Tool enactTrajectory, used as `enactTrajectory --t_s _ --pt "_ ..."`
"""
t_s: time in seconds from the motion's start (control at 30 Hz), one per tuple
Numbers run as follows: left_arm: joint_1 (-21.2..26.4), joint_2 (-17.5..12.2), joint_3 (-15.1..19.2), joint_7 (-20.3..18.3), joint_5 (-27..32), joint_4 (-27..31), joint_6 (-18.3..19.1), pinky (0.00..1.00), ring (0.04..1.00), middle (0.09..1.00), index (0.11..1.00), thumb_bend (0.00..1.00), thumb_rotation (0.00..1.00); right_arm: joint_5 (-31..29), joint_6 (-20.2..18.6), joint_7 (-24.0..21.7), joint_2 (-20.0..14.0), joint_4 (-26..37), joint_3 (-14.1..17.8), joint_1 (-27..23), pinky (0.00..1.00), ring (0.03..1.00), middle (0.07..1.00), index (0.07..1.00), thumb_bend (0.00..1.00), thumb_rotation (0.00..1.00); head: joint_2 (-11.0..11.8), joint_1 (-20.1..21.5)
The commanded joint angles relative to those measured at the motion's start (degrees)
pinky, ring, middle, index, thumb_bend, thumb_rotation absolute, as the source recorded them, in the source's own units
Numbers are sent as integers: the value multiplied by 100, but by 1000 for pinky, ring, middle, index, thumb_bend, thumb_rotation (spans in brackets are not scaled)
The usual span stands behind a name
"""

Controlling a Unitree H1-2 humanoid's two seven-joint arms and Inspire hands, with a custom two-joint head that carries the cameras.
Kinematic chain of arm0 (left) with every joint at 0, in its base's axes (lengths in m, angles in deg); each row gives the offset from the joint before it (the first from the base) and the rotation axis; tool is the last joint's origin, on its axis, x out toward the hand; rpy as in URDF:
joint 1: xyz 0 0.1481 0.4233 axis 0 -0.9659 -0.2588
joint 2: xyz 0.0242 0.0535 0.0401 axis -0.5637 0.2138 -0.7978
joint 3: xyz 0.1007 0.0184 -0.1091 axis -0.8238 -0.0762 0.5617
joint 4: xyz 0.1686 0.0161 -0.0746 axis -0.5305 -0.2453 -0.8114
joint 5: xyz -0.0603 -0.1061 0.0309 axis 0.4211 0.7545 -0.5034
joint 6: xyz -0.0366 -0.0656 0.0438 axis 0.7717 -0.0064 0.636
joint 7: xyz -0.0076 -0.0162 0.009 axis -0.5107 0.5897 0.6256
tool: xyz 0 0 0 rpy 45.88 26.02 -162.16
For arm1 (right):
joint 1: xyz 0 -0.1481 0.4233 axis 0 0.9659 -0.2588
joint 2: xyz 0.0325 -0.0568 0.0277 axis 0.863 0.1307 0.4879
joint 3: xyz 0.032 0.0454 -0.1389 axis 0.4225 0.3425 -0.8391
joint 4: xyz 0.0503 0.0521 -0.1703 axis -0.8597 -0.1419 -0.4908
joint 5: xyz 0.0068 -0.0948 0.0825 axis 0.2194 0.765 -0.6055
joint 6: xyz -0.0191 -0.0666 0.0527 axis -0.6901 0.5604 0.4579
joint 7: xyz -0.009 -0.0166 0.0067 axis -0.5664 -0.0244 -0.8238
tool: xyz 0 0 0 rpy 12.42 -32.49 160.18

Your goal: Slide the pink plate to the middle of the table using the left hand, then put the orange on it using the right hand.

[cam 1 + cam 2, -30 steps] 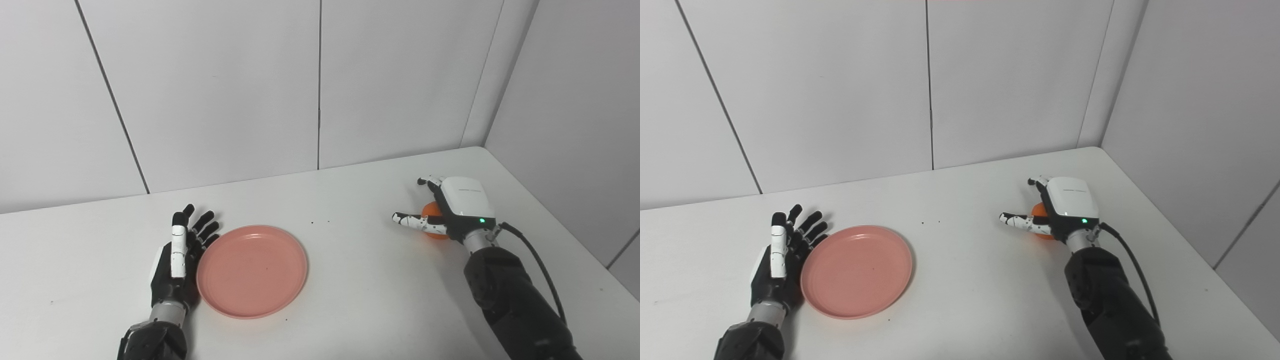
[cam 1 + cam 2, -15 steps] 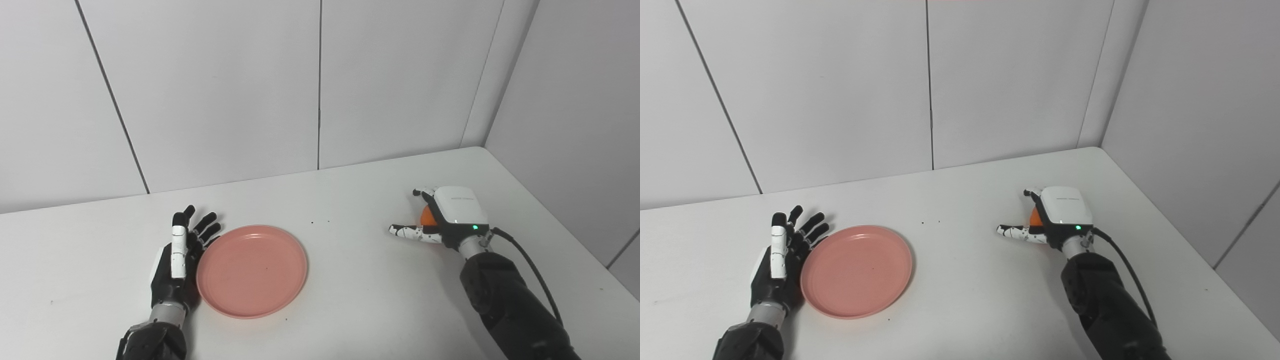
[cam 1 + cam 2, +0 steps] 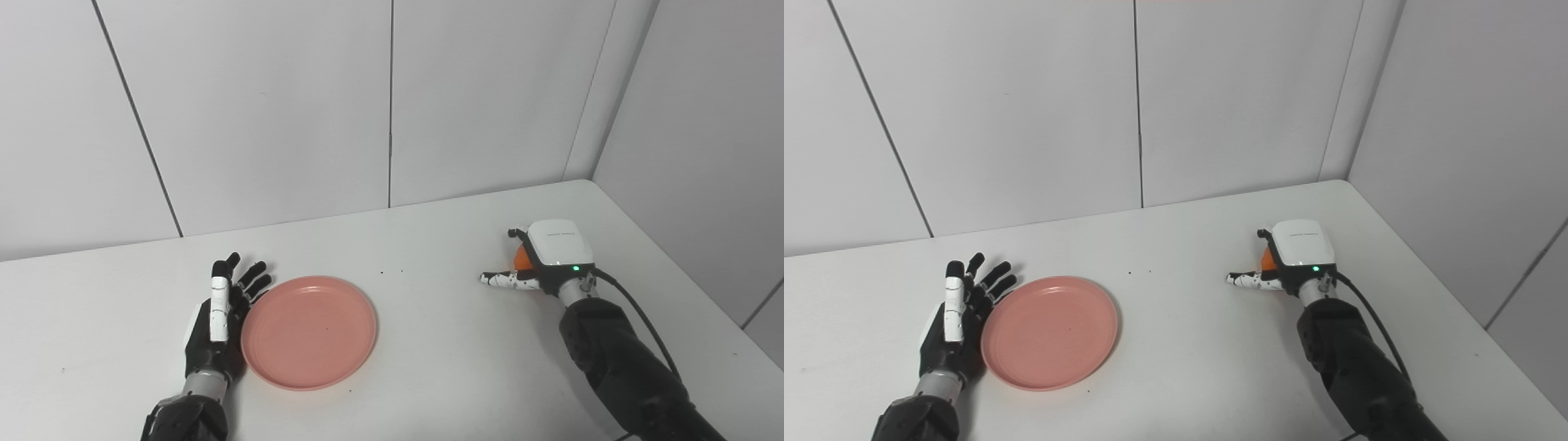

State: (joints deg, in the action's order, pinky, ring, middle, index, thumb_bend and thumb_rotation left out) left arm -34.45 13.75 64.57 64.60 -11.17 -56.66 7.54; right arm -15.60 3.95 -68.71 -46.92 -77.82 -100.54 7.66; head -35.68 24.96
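The pink plate (image 3: 343, 361) lies flat on the white table, left of the middle. My left hand (image 3: 215, 315) is open, fingers spread and pointing away, with its edge against the plate's left rim. The orange (image 3: 522, 260) sits at the right of the table, mostly hidden under my right hand (image 3: 554, 251). That hand covers it from above and the right. Its thumb (image 3: 505, 280) lies stretched out to the left, low by the table. Its other fingers curl round the orange's far side, mostly hidden. I cannot tell whether the grip is closed.
The white table (image 3: 441, 343) is bounded by wall panels at the back and at the right, meeting in the far right corner. A black cable (image 3: 643, 318) runs along my right forearm. A few small dark specks (image 3: 392, 271) lie behind the plate.
My right hand has sunk lower over the orange and drawn its fingers in, so less of the orange shows. The left hand and the plate have not moved.
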Motion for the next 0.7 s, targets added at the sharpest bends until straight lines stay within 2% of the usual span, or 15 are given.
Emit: enactTrajectory --t_s 0.0,0.07,0.13,0.23,0.67 --pt "-142 -34 -4 44 -41 -108 344 839 858 858 990 784 948 -129 -28 135 -50 -283 -17 61 259 347 459 498 707 648 -6 -9" --pt "-141 -25 -2 51 -39 -92 369 817 857 857 986 786 947 -331 129 232 -27 -438 -4 53 161 219 305 329 661 508 -17 -19" --pt "-140 -19 -4 52 -38 -75 381 808 854 857 983 783 946 -567 286 267 -33 -558 -17 52 125 176 239 258 633 408 -17 -19" --pt "-138 -20 -3 43 -28 -43 407 833 857 861 989 780 947 -785 294 204 -74 -550 -89 76 123 171 228 260 588 378 -43 -41" --pt "-95 -50 19 -18 19 -44 441 872 871 863 997 777 956 -1275 182 170 -115 -537 -150 135 147 196 255 286 566 349 -43 -41"
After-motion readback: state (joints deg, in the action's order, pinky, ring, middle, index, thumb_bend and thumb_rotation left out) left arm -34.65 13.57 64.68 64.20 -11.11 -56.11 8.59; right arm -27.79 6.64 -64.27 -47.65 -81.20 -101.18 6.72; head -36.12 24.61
